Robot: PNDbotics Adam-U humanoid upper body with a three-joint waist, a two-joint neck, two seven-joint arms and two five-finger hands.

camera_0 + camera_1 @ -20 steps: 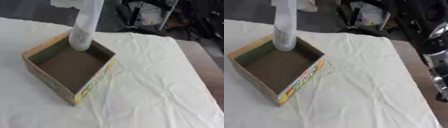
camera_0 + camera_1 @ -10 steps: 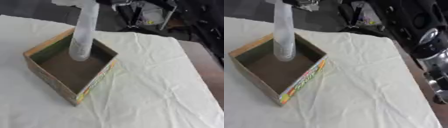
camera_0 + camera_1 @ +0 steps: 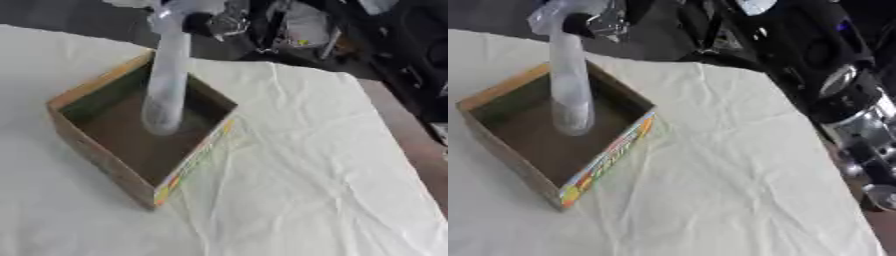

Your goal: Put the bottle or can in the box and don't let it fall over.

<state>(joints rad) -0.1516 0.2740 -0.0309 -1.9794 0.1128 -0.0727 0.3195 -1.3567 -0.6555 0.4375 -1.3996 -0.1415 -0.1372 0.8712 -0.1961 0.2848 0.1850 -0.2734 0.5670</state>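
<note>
Holding the top of a tall see-through bottle [image 3: 166, 85], a dark hand [image 3: 592, 20] shows at the top edge of the left and right eye views. It is blurry, so I cannot tell how its fingers sit, but it is the right hand. The bottle hangs down from it almost straight, tipped a little. Its lower end is inside the open cardboard box [image 3: 96, 150], near the middle. I cannot tell if the bottom of the bottle is touching the floor of the box.

The box is brown with bright colours along its front edge. It sits on the left side of the worktop [image 3: 297, 180], turned so one corner points at us. A white wrinkled cloth covers the worktop. At the right edge of the right eye view is a black and silver arm [image 3: 859, 130], well apart from the box.
</note>
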